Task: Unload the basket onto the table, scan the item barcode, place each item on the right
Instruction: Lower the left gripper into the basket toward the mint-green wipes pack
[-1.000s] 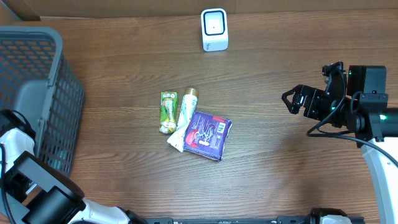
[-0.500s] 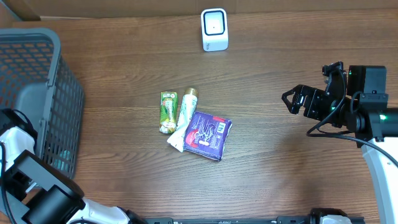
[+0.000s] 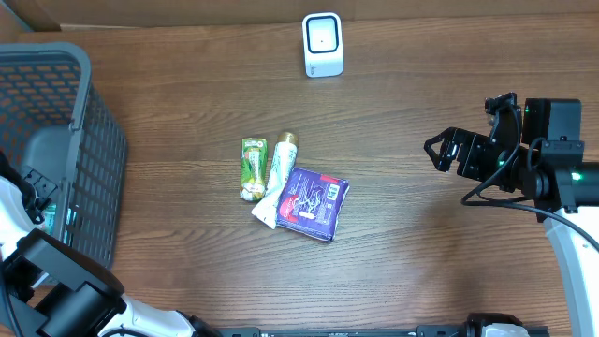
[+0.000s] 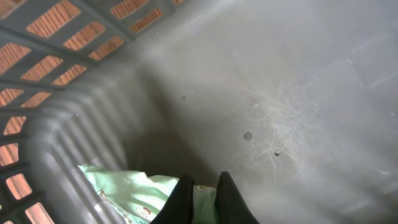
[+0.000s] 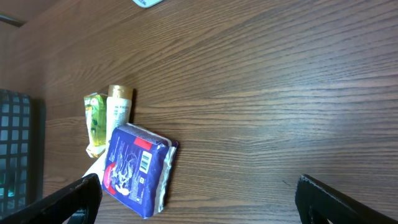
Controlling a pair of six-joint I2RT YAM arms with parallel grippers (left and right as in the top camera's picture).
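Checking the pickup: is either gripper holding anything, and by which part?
The left gripper is shut empty just above the pale green packet in the basket; the right gripper holds nothing.

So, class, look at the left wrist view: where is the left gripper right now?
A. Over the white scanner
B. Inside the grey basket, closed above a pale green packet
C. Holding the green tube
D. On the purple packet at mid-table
B: the left wrist view shows the left gripper closed above a pale green packet in a corner of the grey basket.
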